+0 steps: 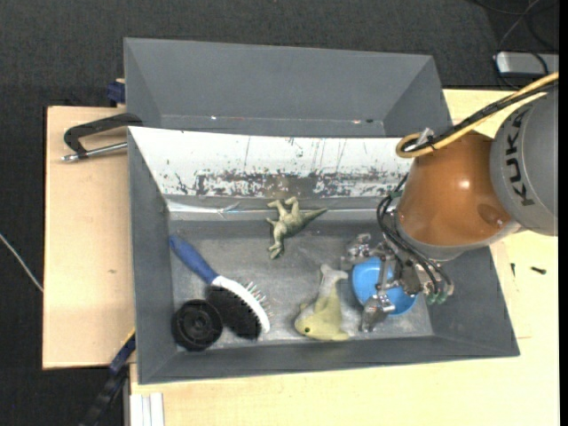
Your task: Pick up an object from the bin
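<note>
My gripper [382, 298] is low in the bin's front right corner, right on top of a round blue thing [363, 282] that lies on the floor there. Its metal parts cover the blue thing's right side. A pale yellow-green soft toy [324, 316] lies just left of the blue thing, touching or nearly touching it. A small olive dinosaur figure [286, 222] stands further back near the middle of the bin, apart from the gripper.
A brush with a blue handle and white and black head [226, 295] lies at the front left, next to a black round cap [196, 324]. The arm's orange cover hangs over the bin's right side.
</note>
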`<state>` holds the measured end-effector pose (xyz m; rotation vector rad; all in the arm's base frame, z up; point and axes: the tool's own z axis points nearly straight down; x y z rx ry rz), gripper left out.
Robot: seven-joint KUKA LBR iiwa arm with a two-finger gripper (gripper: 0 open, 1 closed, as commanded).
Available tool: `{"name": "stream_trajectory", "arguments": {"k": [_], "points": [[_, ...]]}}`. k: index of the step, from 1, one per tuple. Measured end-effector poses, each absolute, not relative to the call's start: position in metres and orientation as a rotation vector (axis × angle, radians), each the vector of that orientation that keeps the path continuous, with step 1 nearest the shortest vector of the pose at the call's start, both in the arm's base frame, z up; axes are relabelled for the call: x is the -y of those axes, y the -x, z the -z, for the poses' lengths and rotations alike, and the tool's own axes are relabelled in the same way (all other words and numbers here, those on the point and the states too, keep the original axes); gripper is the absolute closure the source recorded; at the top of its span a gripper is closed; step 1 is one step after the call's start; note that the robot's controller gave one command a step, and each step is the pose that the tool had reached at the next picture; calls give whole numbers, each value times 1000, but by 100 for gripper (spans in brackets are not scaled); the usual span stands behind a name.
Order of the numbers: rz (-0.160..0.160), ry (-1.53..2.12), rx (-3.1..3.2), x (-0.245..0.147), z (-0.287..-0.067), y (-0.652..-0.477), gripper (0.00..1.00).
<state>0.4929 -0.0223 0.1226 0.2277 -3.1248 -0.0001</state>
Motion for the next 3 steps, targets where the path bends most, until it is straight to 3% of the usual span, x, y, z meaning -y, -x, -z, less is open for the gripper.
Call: {"name": "stream_trajectory", "arguments": {"k": [1,2,3], "points": [[0,-565,3092,68,-86,-511,0],[1,-565,3092,67,-86,-512,100],[-5,-962,3003,64,-185,-515,100]]}}
